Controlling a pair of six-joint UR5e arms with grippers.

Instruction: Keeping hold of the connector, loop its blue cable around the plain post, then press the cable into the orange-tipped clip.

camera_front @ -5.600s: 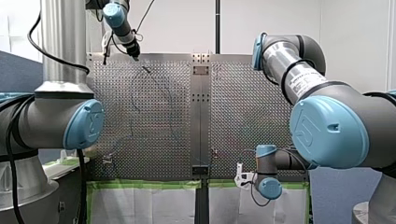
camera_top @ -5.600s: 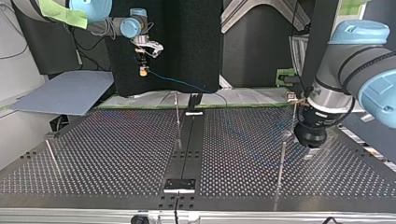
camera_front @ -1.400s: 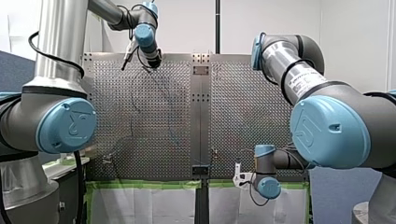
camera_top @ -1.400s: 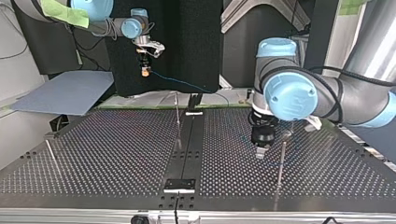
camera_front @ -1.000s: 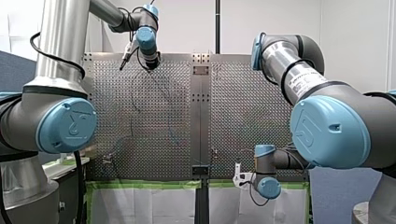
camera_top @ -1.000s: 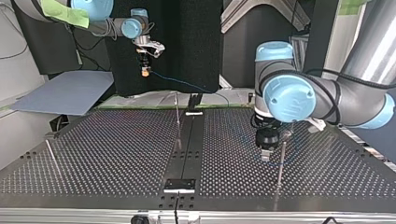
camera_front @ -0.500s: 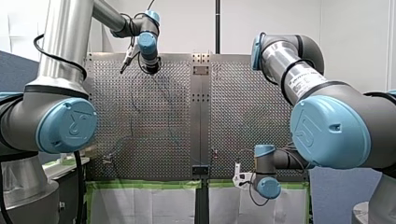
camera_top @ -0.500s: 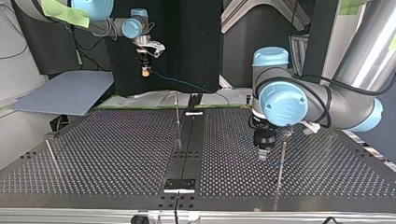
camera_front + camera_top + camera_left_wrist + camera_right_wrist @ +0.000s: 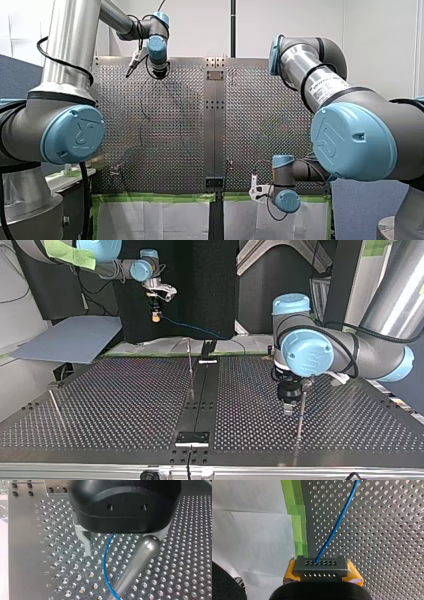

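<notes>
My right gripper (image 9: 322,576) is shut on the black connector (image 9: 321,565), yellow pads on both of its sides, held off the table's edge (image 9: 156,316). The blue cable (image 9: 337,525) leaves the connector and runs out over the perforated table (image 9: 125,400). My left gripper (image 9: 120,545) is open just above the plate, and the cable (image 9: 106,565) passes between its metal fingers (image 9: 86,545). The plain post (image 9: 136,565) stands close beside that gripper, hiding its other finger. In the top view my left gripper (image 9: 289,406) hangs right next to this post (image 9: 300,415).
A second thin post (image 9: 190,367) rises near the table's centre strip (image 9: 200,405), and another one (image 9: 55,407) at the top view's left. Green tape and white sheeting (image 9: 257,525) line the table's edge by my right gripper. My left arm's blue elbow joint (image 9: 306,352) looms above the post.
In the top view my left gripper has drifted slightly right, closer to the plain post, with its wrist turning. My right arm and the connector have stayed still.
</notes>
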